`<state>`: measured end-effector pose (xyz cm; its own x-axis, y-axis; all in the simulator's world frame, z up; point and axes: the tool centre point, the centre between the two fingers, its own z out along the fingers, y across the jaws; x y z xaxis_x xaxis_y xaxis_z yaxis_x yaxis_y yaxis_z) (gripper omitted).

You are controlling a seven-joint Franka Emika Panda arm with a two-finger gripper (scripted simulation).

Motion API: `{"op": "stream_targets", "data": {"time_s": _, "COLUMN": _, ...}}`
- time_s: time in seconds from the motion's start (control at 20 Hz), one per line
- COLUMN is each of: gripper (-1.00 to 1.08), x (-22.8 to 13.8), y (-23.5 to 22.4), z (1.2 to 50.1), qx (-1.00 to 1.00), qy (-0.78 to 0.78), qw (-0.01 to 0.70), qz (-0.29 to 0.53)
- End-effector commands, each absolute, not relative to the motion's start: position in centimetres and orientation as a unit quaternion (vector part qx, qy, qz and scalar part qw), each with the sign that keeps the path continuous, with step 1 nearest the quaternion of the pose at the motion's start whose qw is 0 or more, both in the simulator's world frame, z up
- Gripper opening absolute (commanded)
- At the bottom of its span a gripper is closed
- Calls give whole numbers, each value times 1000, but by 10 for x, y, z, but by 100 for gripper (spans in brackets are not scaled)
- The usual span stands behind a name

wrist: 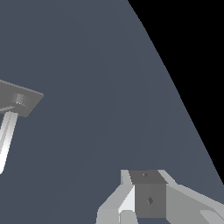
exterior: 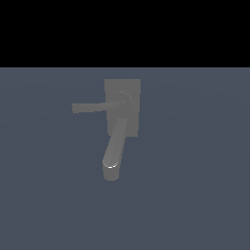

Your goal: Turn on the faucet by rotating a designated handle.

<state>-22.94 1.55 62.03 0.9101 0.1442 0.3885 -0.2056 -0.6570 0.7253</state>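
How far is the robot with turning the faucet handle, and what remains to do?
Nothing looks done yet. In the exterior view the handle sticks out from the faucet hub toward that view's left, with no arm near it. In the wrist view the tool is apart from the faucet, holding nothing; whether it is open is unclear. Reaching the handle, contacting it and rotating it all remain.

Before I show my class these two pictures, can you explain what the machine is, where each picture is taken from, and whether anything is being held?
These are simulator renders of a single robot arm's workspace. The exterior view comes from a camera off the arm. It shows a grey faucet on a dark surface, with a thick spout and a thin handle pointing toward the exterior view's left. The arm itself is not in that picture. The wrist view comes from a camera on the arm. It shows part of the gripper, apart from the faucet, with nothing visibly held. Whether it is open or shut cannot be told.
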Motion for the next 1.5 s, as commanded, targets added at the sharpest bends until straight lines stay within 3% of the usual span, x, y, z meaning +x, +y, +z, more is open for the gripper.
{"op": "stream_targets", "data": {"time_s": 0.0, "gripper": -100, "x": -227, "y": 25, "z": 636, "qx": 856, "qy": -18, "qw": 461, "qz": 234}}
{"op": "stream_targets", "data": {"time_s": 0.8, "gripper": -100, "x": -196, "y": 134, "z": 687, "qx": 623, "qy": 41, "qw": 712, "qz": 322}}
{"op": "stream_targets", "data": {"time_s": 1.45, "gripper": -100, "x": -133, "y": 241, "z": 633, "qx": 410, "qy": 173, "qw": 839, "qz": 315}}
